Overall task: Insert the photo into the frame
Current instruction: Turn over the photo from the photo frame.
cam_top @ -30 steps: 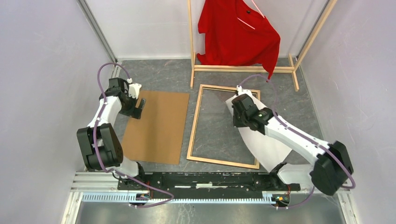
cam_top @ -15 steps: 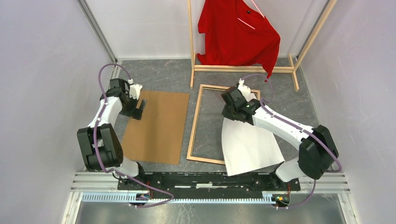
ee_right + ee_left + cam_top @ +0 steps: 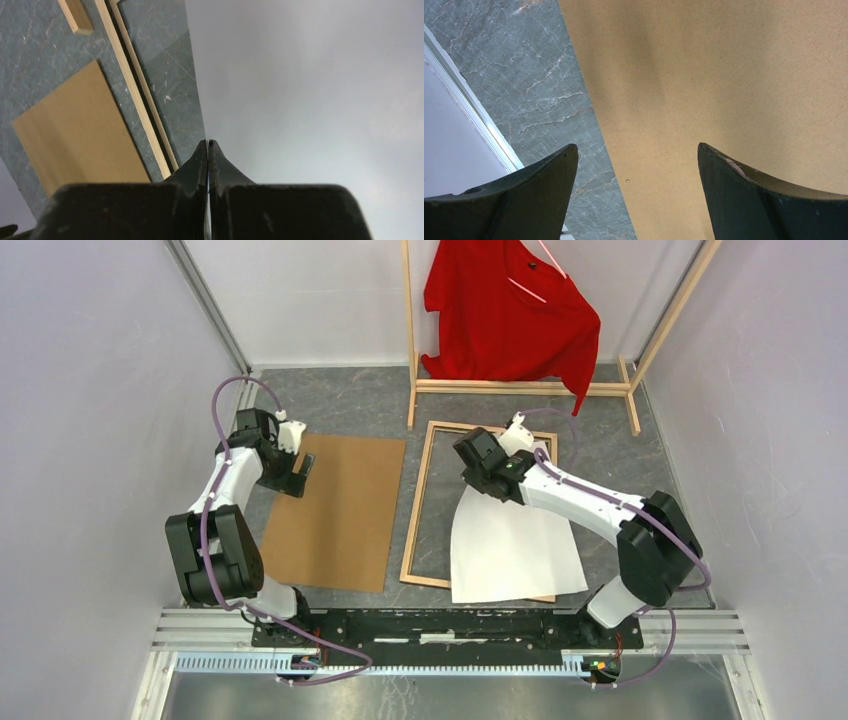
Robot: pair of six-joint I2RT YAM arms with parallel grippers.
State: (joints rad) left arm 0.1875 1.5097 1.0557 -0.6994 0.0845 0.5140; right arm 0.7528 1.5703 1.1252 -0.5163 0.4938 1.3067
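The photo (image 3: 510, 545) shows its plain white back and hangs slanted over the frame's right half and near rail. My right gripper (image 3: 478, 472) is shut on the photo's left edge, over the frame's far part. In the right wrist view the white sheet (image 3: 320, 90) fills the right side, pinched between my closed fingers (image 3: 208, 150). The frame (image 3: 418, 502) lies flat with its light wood back up, and its rail shows in the right wrist view (image 3: 135, 105). My left gripper (image 3: 300, 472) is open and empty over the backing board's far left corner.
A brown backing board (image 3: 335, 510) lies left of the frame, also in the left wrist view (image 3: 724, 75) and right wrist view (image 3: 80, 130). A wooden rack (image 3: 520, 387) with a red shirt (image 3: 505, 315) stands behind the frame. Grey walls close in both sides.
My right gripper has swung left with the photo, which has moved from the frame's right side to lie over the frame's right half. The left arm has not moved.
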